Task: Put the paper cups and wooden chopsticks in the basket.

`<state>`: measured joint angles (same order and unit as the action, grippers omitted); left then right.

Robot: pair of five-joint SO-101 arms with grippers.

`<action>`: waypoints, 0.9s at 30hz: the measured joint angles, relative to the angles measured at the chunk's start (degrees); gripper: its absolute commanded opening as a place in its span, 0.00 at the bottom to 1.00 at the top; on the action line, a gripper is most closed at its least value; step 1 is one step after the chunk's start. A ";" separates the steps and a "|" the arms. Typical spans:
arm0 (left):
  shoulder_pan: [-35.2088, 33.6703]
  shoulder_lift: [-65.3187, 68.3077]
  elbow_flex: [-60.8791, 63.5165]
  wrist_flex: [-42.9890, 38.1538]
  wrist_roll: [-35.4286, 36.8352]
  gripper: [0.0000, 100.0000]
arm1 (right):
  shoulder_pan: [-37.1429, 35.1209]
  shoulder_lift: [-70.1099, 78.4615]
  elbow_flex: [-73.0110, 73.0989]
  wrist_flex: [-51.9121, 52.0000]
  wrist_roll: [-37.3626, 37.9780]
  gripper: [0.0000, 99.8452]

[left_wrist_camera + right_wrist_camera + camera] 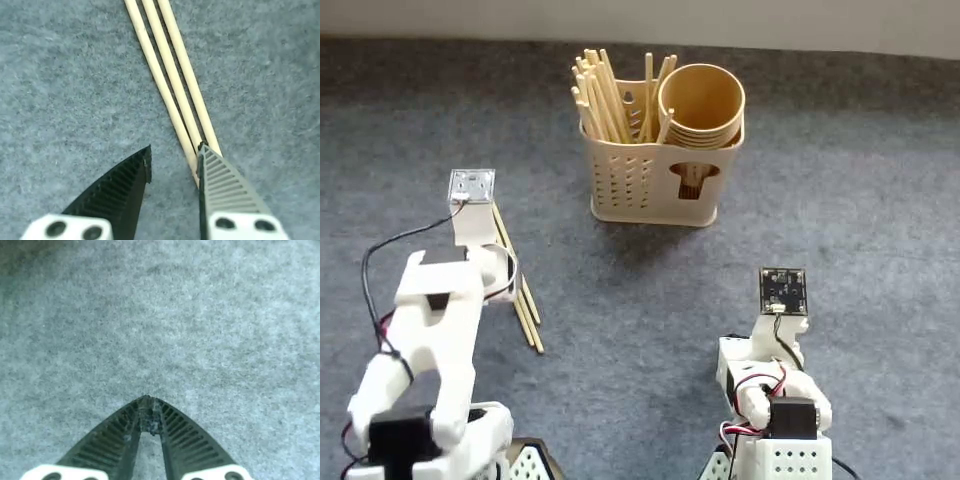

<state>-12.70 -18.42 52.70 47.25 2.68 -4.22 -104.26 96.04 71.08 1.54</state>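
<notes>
**A:** What sits closest to the lens?

**B:** The left gripper (175, 148); its two fingers, one black and one grey, are spread moderately apart; the gap between them shows grey carpet (60, 75).

**A:** And the sticks?

**B:** Three loose chopsticks (170, 75) lie flat, side by side; the grey finger's tip lies over their near ends; the black tip is over the carpet just beside them; whether the grey tip presses on them I cannot tell.

**A:** How is that arm posed, seen from above?

**B:** The left arm (435, 330) rises from 7 o'clock on the table and leans toward 11 o'clock; its wrist is bent down over the sticks, with the wrist camera at the front; the loose chopsticks run along the 11-to-5 o'clock line beneath it.

**A:** The other one?

**B:** The right arm (775, 400) is folded low at 5 o'clock, well apart from the task's things; the right gripper (148, 402) points down at the carpet with its fingertips pressed together.

**A:** Where is the basket?

**B:** The basket (620, 195) stands upright at 12 o'clock; paper cups (702, 100) sit nested in a stack in its 3 o'clock compartment; stored chopsticks (610, 95) stand leaning in its 9 o'clock compartment; the loose chopsticks lie at about 8 o'clock from it, well apart.
</notes>
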 measured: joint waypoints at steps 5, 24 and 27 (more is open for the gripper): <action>0.00 5.36 -4.48 0.53 2.46 0.16 | 0.00 0.00 0.00 0.00 0.00 0.01; 0.00 24.97 -24.09 7.47 2.90 0.16 | 0.00 0.00 0.00 0.00 0.00 0.01; 0.00 25.41 -24.79 7.47 2.90 0.16 | 0.00 0.00 0.00 0.00 0.00 0.01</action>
<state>-12.70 6.99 27.91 54.73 5.58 -4.22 -104.26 96.04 71.08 1.54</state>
